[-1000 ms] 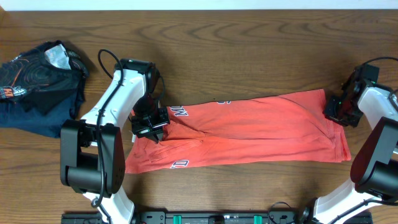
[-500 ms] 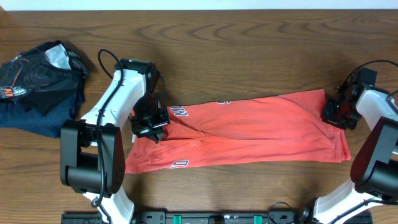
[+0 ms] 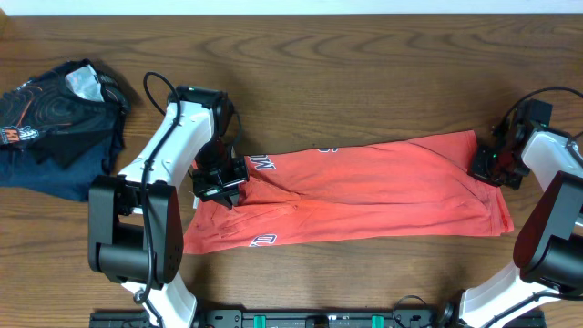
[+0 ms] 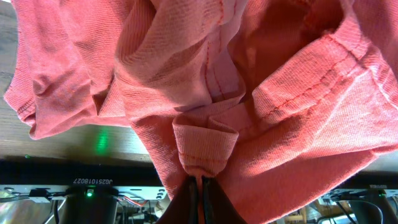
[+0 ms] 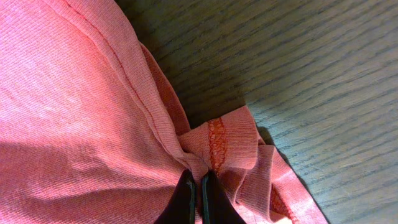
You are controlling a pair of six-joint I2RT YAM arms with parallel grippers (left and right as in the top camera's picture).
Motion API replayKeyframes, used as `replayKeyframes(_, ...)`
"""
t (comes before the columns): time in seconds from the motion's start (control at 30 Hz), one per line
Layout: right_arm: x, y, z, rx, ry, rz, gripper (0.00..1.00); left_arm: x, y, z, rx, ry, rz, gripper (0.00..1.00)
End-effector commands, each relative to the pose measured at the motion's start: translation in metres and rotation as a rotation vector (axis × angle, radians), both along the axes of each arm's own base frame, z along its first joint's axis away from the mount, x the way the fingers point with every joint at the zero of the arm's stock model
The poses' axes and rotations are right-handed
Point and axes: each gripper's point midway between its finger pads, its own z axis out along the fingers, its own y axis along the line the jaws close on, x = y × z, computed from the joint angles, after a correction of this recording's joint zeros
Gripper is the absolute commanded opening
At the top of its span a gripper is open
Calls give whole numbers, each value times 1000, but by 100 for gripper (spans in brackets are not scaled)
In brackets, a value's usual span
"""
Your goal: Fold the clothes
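Left pincer pinches a bunched fold of the coral T-shirt. Right pincer is clamped on its far right corner, over the desk.

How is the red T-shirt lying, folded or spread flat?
Partly folded: the T-shirt lies gathered lengthwise into a long narrow band on the wooden table, rumpled at its left end.

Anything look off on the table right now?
Nothing damaged. The red T-shirt lies as an uneven strip: its left end is bunched where the left jaws pinch it, lower layer sticking out. A dark garment sits crumpled at the far left.
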Motion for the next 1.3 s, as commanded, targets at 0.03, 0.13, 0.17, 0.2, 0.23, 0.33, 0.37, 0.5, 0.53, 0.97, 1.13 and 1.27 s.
replayKeyframes(0.03, -11, -6, -2, -20, 45, -10, 1, -1, 2, 2, 6, -13, -15, 6)
replayKeyframes(0.13, -11, -8, 6, -33, 40, -11, 1, 0, 2, 1, 6, -15, -15, 6)
replayKeyframes(0.17, -10, -8, 10, -36, 34, -11, 1, 0, 2, 1, 5, -16, -15, 6)
replayKeyframes(0.2, -9, -9, 13, -37, 28, -11, 1, 0, 2, 1, 5, -16, -15, 6)
replayKeyframes(0.23, -8, -9, 17, -41, 20, -11, 1, 0, 2, 1, 6, -16, -15, 6)
replayKeyframes(0.33, -8, -9, 24, -46, 5, -11, 1, 0, 2, 1, 5, -16, -15, 6)
replayKeyframes(0.37, -9, -9, 26, -47, 4, -11, 1, 0, 2, 1, 6, -16, -15, 6)
replayKeyframes(0.5, -16, -6, 26, -36, 32, -11, 1, 0, 2, 1, 5, -17, -15, 6)
replayKeyframes(0.53, -18, -5, 26, -33, 39, -10, 1, 0, 2, 1, 5, -17, -15, 6)
replayKeyframes(0.97, -21, -4, 26, -29, 51, -10, 7, 0, 2, 1, 5, -16, -15, 6)
replayKeyframes(1.13, -20, -11, 26, -65, 53, -14, 6, 0, 2, 1, 5, -17, -15, 6)
replayKeyframes(1.27, -19, -11, 26, -66, 48, -14, 3, 0, 2, 1, 5, -16, -15, 6)
